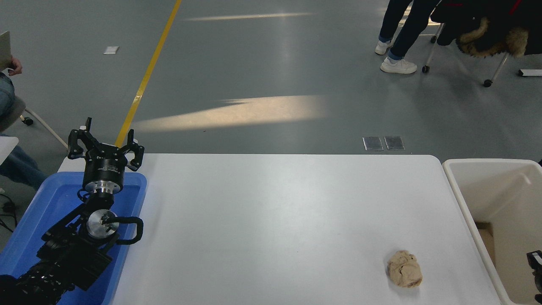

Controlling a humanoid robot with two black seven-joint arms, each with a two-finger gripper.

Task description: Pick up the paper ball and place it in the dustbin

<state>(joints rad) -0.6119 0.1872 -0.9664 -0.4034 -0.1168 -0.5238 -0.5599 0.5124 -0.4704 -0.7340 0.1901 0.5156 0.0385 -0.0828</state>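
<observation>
The paper ball (pixel 405 268), a wrinkled tan wad, lies on the white table (pixel 275 220) near its front right corner. The dustbin (pixel 465 199), a cream-white bin with a thick rim, stands just off the table's right edge. Brown cardboard shows at its bottom. A small black part of my right arm (pixel 535 264) shows at the picture's right edge, over the dustbin and to the right of the ball. The rest of it is out of view. My left gripper (pixel 106 146) is parked at the lower left with its fingers spread, empty, above a blue tray.
A shallow blue tray (pixel 51 203) lies on the table's left end under my left arm. A seated person (pixel 8 101) is at the far left. Another person's legs (pixel 398 38) and a wheeled chair with a dark coat (pixel 487 29) stand beyond the table.
</observation>
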